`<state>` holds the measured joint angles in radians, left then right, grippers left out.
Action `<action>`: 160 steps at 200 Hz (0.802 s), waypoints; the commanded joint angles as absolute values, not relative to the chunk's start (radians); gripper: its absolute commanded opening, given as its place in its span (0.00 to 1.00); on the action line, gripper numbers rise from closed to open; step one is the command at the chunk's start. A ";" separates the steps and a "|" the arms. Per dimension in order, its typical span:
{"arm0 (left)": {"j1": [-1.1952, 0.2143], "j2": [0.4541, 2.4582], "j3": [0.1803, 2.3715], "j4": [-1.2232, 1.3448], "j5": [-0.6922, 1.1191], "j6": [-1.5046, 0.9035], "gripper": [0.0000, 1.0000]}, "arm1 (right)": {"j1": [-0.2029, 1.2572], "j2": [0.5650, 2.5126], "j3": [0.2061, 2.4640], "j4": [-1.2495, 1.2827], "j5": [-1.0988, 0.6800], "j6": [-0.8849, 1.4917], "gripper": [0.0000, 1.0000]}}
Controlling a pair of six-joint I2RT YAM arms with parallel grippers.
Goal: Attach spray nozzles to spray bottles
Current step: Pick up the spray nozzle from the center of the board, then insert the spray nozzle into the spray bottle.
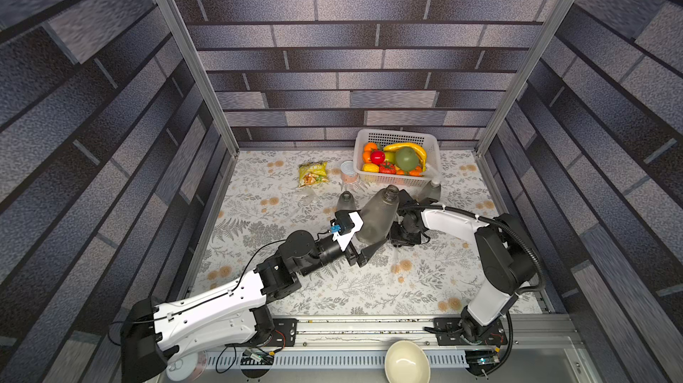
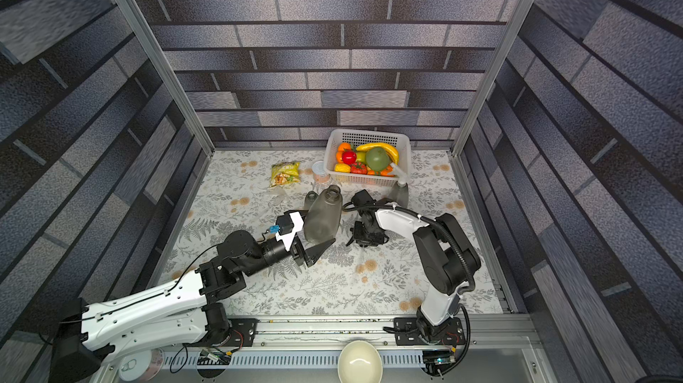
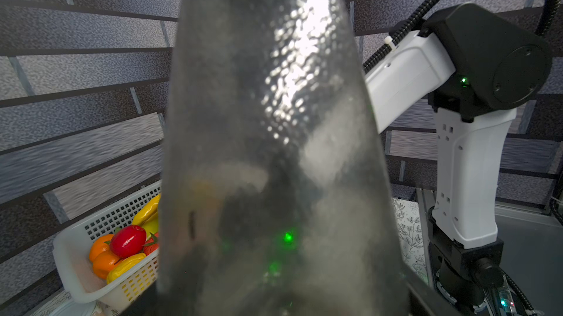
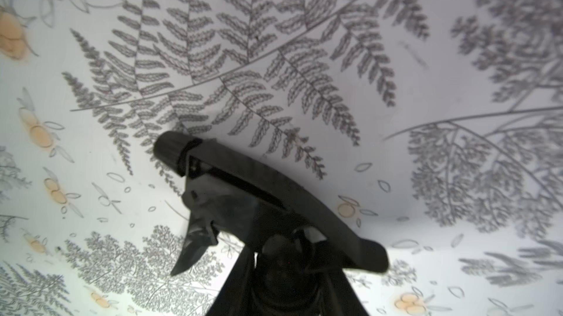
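left gripper (image 1: 369,239) is clamped on the base of a grey bottle (image 1: 379,211), holding it tilted above the table (image 1: 332,288). right gripper (image 4: 286,256) is low, its fingers around the collar of the black nozzle (image 4: 243,189); whether they grip it, i cannot tell.

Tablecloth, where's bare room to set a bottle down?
Bare: the near tablecloth between both arm bases, and left of the snack bag. Crowded: the back, around fruit basket, tin can, standing bottles, and mid-table by the held bottle.
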<state>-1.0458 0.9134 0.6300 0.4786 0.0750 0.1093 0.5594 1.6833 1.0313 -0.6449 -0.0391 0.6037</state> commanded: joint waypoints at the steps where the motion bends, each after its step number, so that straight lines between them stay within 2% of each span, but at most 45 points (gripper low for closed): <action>1: -1.050 0.917 0.604 0.511 0.061 0.146 0.76 | 0.553 1.533 1.014 -0.641 -0.031 0.578 0.29; 51: -1.050 0.916 0.554 0.600 -0.012 0.145 0.75 | 0.563 1.160 1.056 -0.572 -0.014 0.527 0.29; 86: -1.063 0.939 0.536 0.631 -0.041 0.141 0.75 | 0.577 0.971 1.199 -0.437 0.018 0.454 0.27; 132: -1.086 0.950 0.499 0.703 -0.113 0.139 0.76 | 0.606 0.902 1.353 -0.263 -0.002 0.365 0.29; 160: -1.093 0.954 0.494 0.710 -0.119 0.143 0.76 | 0.620 0.966 1.523 -0.313 -0.056 0.336 0.28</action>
